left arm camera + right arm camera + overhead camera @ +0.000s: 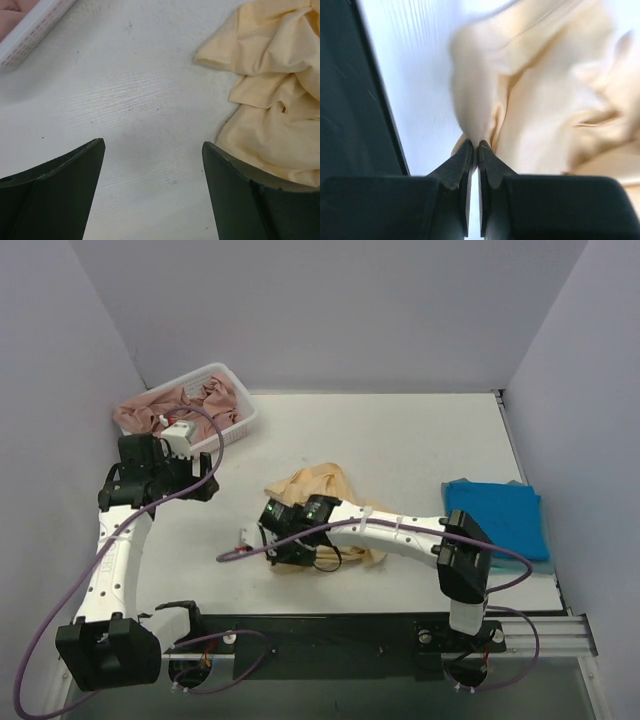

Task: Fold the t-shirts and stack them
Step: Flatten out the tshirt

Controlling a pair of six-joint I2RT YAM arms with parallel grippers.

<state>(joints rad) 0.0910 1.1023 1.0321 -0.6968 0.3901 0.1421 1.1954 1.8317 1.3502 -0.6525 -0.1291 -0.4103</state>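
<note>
The pale yellow-peach t-shirt (318,488) lies crumpled in the middle of the table; it also shows in the left wrist view (275,100) and the right wrist view (545,90). My right gripper (476,145) is shut on a pinched fold of this shirt, at its near-left edge (285,530). The bright blue t-shirt (498,515) lies folded flat at the right edge of the table. My left gripper (152,150) is open and empty above bare table, left of the yellow shirt; from above it sits near the basket (195,475).
A white plastic basket (240,405) at the back left holds pinkish clothes (165,405); its rim shows in the left wrist view (35,35). Grey walls close in the table on three sides. A black rail runs along the near edge (330,625).
</note>
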